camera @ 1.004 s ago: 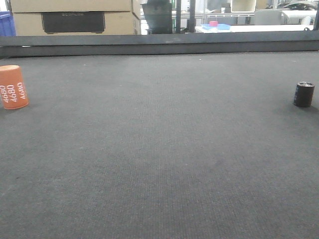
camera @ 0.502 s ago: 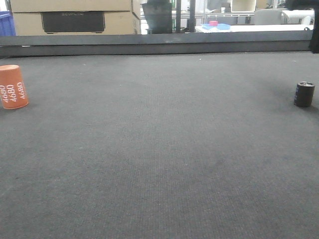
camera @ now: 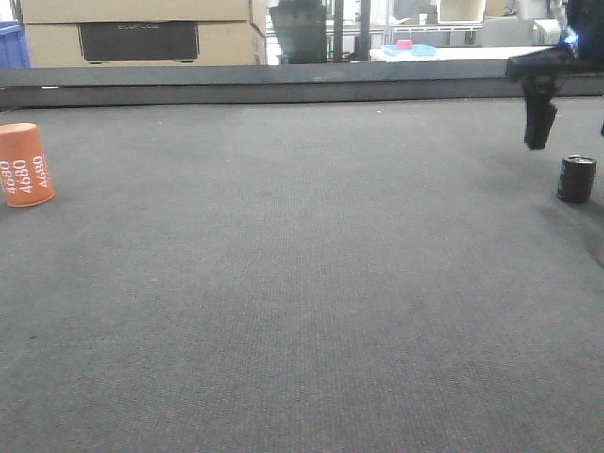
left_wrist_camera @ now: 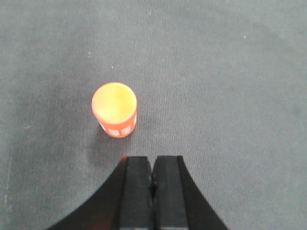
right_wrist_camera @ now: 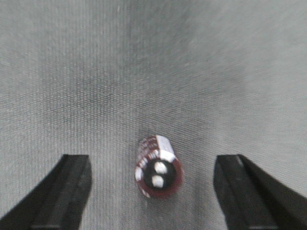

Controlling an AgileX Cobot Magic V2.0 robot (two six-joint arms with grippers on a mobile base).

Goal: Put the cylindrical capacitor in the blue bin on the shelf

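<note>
right pincer [right_wrist_camera: 153, 160] hung wide open above the cylindrical capacitor [right_wrist_camera: 159, 173] (low centre of wrist view); one finger landing first could've tipped it.

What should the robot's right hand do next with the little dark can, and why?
Probably lower straight down. The right gripper hangs open above the small dark brown-black cylindrical capacitor, which stands upright on the grey mat, between the two fingers in the wrist view and untouched. Lowering first should put a finger on each side before closing.
</note>
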